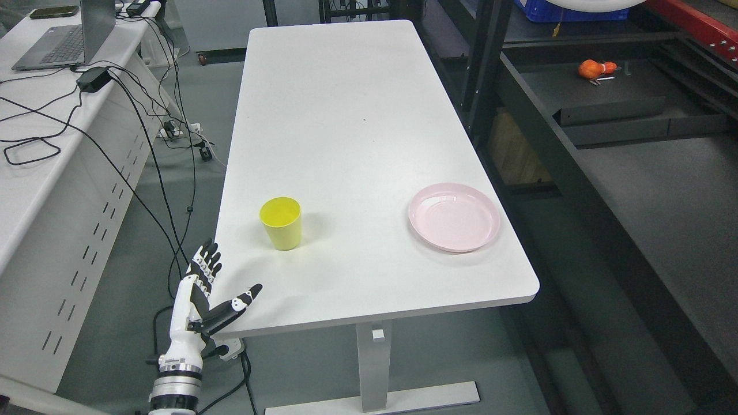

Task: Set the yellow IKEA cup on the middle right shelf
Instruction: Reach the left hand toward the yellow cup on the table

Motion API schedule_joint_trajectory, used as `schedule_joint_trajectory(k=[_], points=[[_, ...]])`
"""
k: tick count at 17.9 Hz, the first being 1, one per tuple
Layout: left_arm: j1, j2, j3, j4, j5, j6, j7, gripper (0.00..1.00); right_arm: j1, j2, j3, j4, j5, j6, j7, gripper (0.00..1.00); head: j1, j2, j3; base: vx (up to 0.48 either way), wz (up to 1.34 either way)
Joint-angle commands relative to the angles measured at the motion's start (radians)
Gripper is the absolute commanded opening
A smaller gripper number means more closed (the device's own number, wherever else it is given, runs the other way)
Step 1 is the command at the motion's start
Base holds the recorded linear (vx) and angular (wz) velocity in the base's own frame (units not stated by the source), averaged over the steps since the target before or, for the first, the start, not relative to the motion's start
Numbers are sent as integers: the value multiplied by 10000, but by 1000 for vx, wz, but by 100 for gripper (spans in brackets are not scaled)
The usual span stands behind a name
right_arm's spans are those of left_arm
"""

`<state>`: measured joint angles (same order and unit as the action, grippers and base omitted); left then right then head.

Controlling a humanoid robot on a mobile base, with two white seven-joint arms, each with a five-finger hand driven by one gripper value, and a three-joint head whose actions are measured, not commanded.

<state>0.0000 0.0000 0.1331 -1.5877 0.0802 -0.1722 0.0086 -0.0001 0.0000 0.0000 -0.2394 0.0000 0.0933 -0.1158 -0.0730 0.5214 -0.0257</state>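
A yellow cup point(281, 222) stands upright on the white table point(346, 115), near its front left part. My left hand point(222, 276) is raised at the table's front left corner, below and left of the cup and apart from it. Its fingers point(206, 262) are spread, the thumb pointing over the table edge, and it holds nothing. The dark shelf unit point(646, 173) runs along the right side of the picture. The right arm does not show.
A pink plate point(454, 217) lies on the table's front right. An orange object point(595, 69) sits on a far shelf level. A white desk point(34, 173) with a laptop point(69, 34) and trailing cables point(144, 144) stands at the left.
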Motion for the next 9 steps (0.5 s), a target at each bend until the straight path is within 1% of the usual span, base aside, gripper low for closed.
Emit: schedule_joint_trajectory(k=[1,6,9], points=[[-291,175,218,0,87,20,6,99,139,-175,169,1,-245,3,-8,99,0,0,0,128,111],[-520,175,157,123,103,35,-9,99,139,-175,169,1,-245,3,-8,99,0,0,0,109,106],[-1056,175,-118,811,118,35,-40,99,139,-175,169,1,-245,3,-8,99,0,0,0,100,41]])
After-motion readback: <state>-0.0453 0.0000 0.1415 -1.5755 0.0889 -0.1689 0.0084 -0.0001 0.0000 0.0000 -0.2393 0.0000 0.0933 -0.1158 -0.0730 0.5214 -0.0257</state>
